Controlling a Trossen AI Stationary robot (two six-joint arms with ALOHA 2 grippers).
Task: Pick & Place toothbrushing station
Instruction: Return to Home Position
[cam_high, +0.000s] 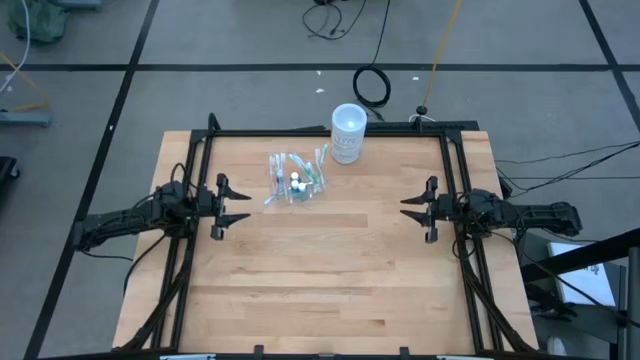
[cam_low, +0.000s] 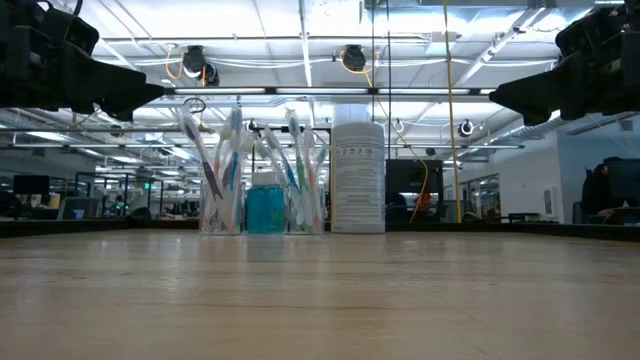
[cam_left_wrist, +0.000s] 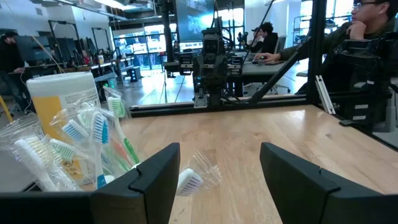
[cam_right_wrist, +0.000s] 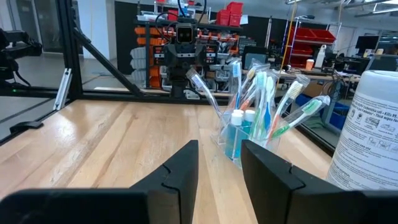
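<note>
Wooden table (cam_high: 330, 290), far half in use, near half bare.

Both arms sit raised at opposite side edges, facing each other across the middle. Judged a parked pose, though the left gripper is close to the toothbrushing station.

Left gripper (cam_high: 246, 204): claw wide, holding nothing. Right gripper (cam_high: 405, 209): claw parted more narrowly, also holding nothing.

White cylindrical canister (cam_high: 347, 133) stands upright at the far edge.

Toothbrushing station (cam_high: 295, 180), clear plastic, stands just beside the canister, on the left arm's side and slightly nearer. Its toothbrushes (cam_low: 300, 160) lean outward, heads up, handles held in the compartments. Small blue bottles sit between them. Loading looks finished.
</note>
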